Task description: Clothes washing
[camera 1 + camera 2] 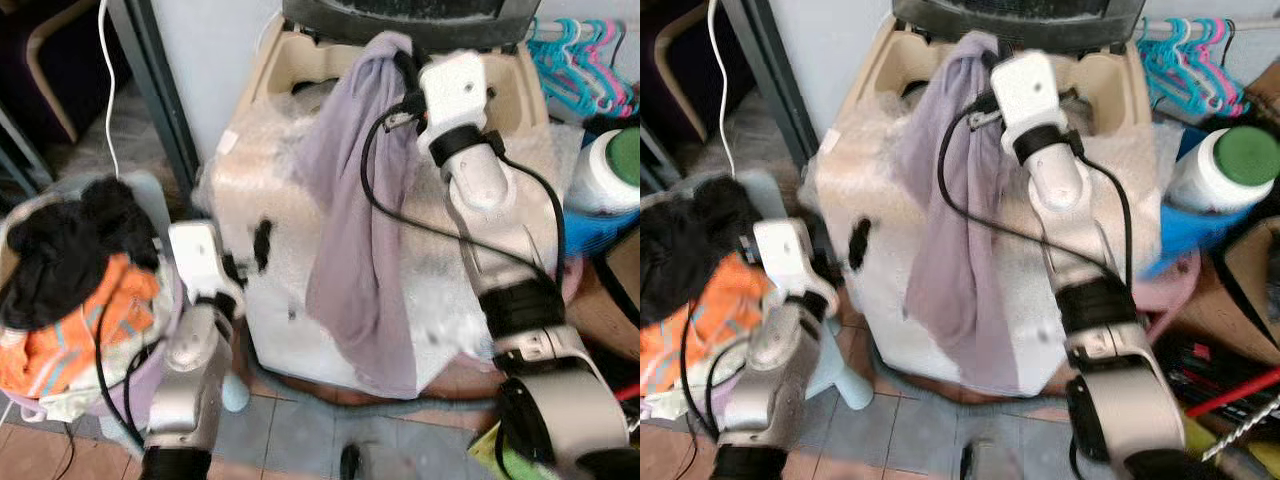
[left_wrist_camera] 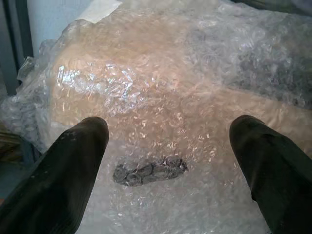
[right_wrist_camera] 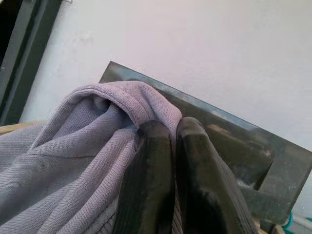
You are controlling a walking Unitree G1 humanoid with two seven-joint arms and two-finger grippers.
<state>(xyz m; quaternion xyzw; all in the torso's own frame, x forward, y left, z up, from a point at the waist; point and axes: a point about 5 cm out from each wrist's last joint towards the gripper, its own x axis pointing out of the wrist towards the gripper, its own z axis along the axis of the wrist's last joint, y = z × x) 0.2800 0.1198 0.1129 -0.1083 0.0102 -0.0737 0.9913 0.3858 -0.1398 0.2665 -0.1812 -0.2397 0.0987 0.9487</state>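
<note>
Up at the back of the scene, the right gripper [image 3: 168, 131] has its two black fingers pressed together on a fold of the lilac-grey garment [image 1: 360, 250], pinching the thick hem close to the fingertips. The cloth bunches over the fingers and hangs down from them in a long drape, running across the front of the bubble-wrapped washing machine [image 1: 270, 300] almost to the tiled floor [image 1: 300, 430]. The gripper sits just under the dark raised lid [image 3: 234, 141] at the machine's rear edge, with the pale wall [image 3: 195, 44] behind it. A black cable [image 1: 400, 215] loops from the right wrist across the hanging cloth.

Lower down and toward the robot's left, the left gripper [image 2: 168, 146] faces the machine's wrapped side with its fingers spread wide and nothing between them; it is near the wrap, with a small dark patch [image 2: 148, 171] showing through the plastic between the fingers.

Beside the left arm stands a laundry basket [image 1: 150, 385] heaped with clothes, a black garment [image 1: 80, 245] on top of an orange one [image 1: 90, 320]. On the far right are a white bottle with a green cap [image 1: 1220, 165] and a row of turquoise and pink hangers [image 1: 585, 65].
</note>
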